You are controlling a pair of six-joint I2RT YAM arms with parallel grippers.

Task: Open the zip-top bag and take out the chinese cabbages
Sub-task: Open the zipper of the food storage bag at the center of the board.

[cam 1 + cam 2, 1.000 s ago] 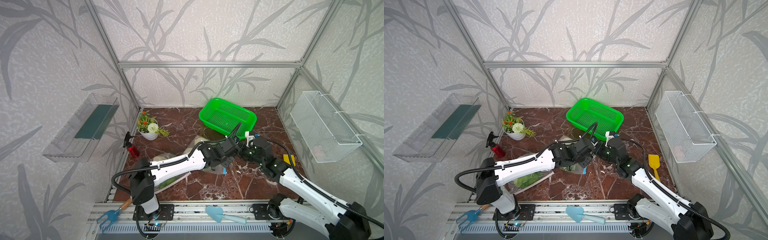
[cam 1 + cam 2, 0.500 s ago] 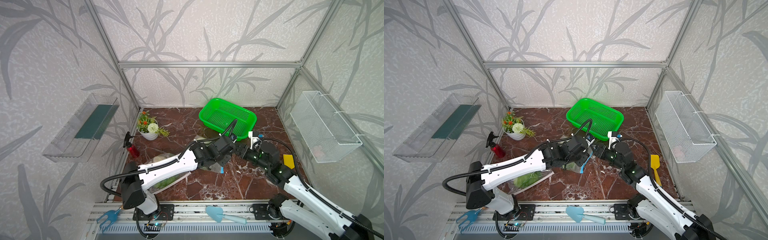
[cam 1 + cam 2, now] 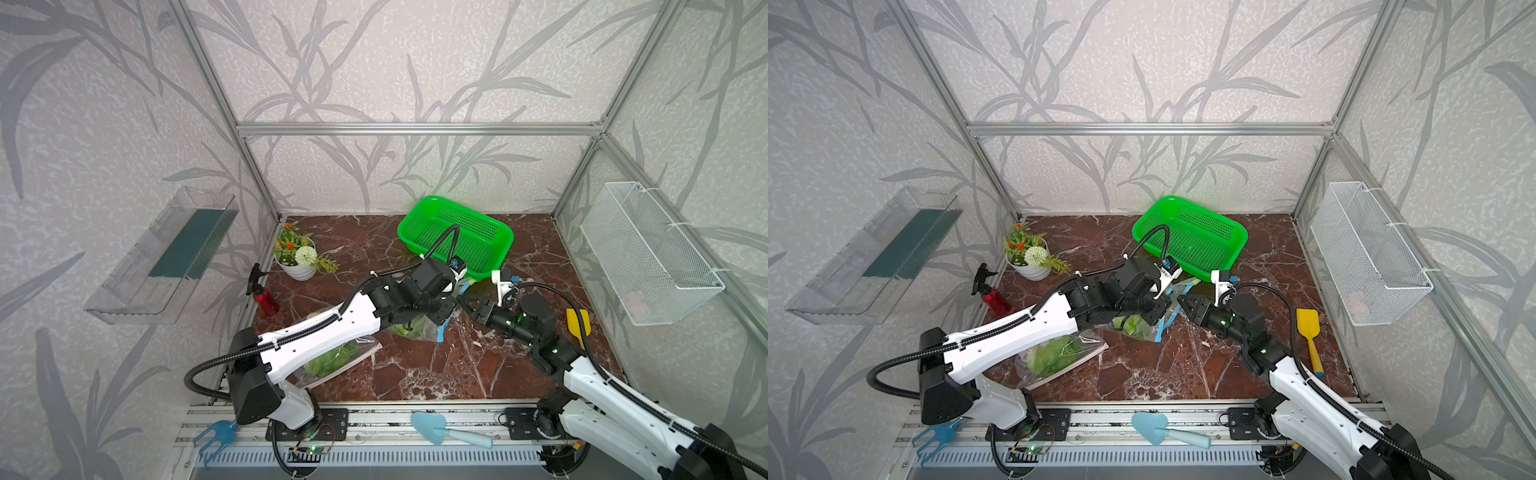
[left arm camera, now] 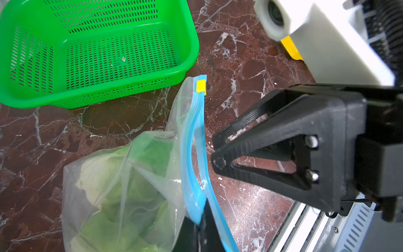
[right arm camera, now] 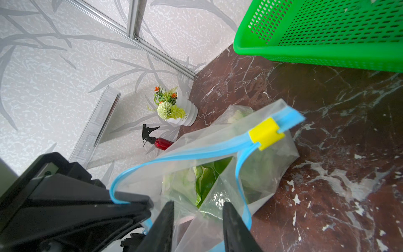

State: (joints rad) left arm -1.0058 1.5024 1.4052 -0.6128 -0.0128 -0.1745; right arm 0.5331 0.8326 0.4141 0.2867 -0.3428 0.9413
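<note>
Two arms meet mid-way across the red-brown marble surface, at 6 o'clock from the green perforated plastic basket. Between them sits the clear zip-top bag with a blue zip strip, its mouth parted and facing the right arm. The pale-green, white-stemmed chinese cabbages are inside, none out yet. The left pincer is clamped tight on one lip of the strip, holding the mouth up. The right pincer faces the opening, jaws partly spread and empty. In a top view the cabbages lie at about 8 o'clock from it. The strip's long axis runs roughly 1 to 7 o'clock, with the small yellow slider at the 1 o'clock end.
</note>
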